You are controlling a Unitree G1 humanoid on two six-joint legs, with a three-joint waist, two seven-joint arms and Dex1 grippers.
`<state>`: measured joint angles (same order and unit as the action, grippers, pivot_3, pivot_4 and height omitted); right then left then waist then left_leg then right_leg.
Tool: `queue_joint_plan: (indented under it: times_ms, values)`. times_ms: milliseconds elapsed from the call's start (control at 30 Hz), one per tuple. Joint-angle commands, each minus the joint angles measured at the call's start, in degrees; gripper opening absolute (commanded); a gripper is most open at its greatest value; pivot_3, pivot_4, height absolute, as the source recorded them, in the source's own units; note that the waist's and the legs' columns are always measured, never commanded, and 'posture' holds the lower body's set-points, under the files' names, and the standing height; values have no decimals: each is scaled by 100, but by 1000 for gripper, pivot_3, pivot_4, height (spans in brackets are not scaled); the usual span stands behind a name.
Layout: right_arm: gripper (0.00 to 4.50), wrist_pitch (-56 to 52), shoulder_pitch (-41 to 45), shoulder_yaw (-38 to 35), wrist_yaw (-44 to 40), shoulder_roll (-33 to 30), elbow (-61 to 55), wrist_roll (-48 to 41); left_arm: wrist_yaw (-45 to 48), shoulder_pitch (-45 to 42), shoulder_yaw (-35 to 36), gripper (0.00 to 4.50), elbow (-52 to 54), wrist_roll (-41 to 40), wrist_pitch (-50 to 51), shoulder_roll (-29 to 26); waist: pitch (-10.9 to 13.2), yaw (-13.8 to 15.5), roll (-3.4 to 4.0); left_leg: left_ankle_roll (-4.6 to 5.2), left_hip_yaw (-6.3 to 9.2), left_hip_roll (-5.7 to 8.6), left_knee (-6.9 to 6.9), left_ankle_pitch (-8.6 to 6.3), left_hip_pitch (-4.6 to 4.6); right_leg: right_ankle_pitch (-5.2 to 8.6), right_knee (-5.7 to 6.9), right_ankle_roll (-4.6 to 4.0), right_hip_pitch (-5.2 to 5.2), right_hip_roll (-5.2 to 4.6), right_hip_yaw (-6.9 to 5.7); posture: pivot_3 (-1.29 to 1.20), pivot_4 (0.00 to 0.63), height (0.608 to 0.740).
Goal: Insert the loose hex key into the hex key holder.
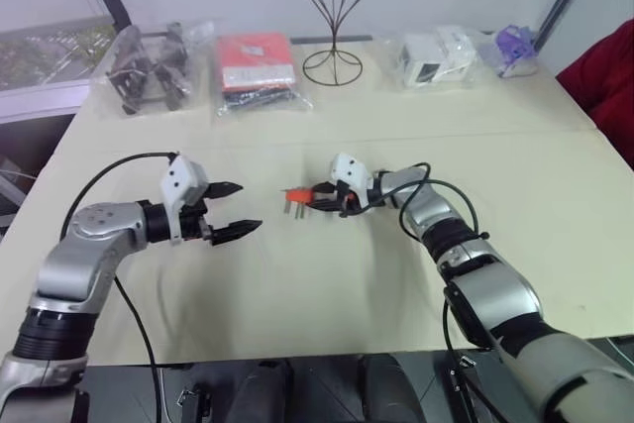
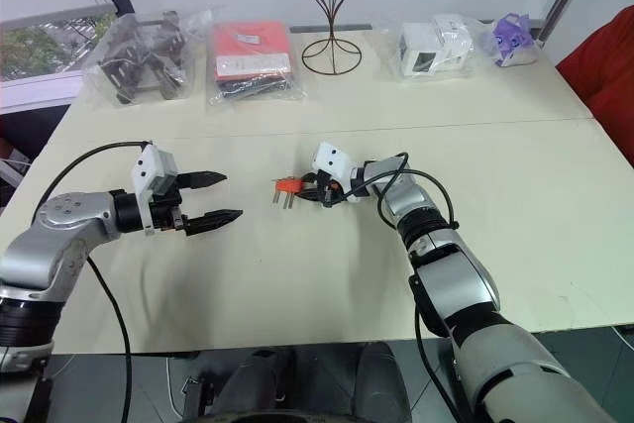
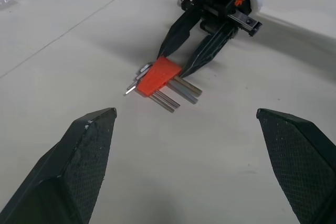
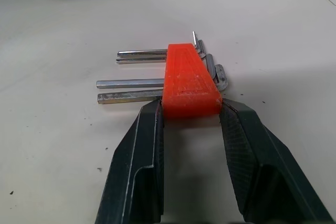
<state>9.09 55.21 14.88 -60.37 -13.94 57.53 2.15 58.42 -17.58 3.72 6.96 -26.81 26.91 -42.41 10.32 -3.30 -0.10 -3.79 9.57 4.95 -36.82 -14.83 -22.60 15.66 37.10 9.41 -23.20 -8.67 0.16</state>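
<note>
The right claw (image 4: pixel 190 116) lies low over the cream table (image 1: pixel 515 175), its two black fingers pressed against the wide end of the hex key holder (image 4: pixel 189 82), one on each side, pinching it. The holder is a small red-orange wedge resting flat on the table near its middle. Several silver keys stick out of it: long straight shafts on one side and short bent ends on the other. I cannot tell the loose hex key apart from these.

The left claw (image 1: pixel 235 208) hovers well above the table, its fingers spread wide and holding nothing. It points at the holder from the opposite side, a short gap away, with bare table between them. A black cable loops from each wrist.

Along the far edge of the table, well apart from both claws, stands a row of other things. From the robot's left: a clear bag of dark metal parts (image 1: pixel 149 68), a red packet in clear plastic (image 1: pixel 256 64), a black wire stand (image 1: pixel 335 17) with a round base, a clear bag holding a white box (image 1: pixel 436 56), and a small purple object (image 1: pixel 515 47) in plastic. A red cloth (image 1: pixel 606 76) shows at the table's far right edge. None of these lies between the claws and the holder.
</note>
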Motion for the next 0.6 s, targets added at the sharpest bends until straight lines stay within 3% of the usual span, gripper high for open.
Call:
queue_joint_plan:
  times_ms: [33,367,533,600]
  values:
    - [993,59,-15,-88,162,-113,-164,104,-37,-102,101,4500,25,-18,-123,48,0,0,0,0,0,0,0,0,0,0,0,0,0,0,0,0,150,740]
    - [993,1726,324,94,608,-1104,-2033,888,153,-1148,258,4500,-893,-376,102,320,1,32,1,-1,-2,2,-3,1,-9,0,1,0,-12,-1,0,0,150,740]
    - [993,3931,1048,530,2939,-1955,-2073,3108,397,-2238,190,4500,-1932,-496,113,681,2,46,1,-7,-3,4,-13,4,-29,0,7,1,-31,0,0,0,150,740]
    - [993,4368,1154,583,3569,-2060,-1929,3429,452,-2672,157,4500,-2442,-485,42,939,-3,55,-7,-8,-2,6,-8,4,-29,1,7,2,-33,0,0,0,150,740]
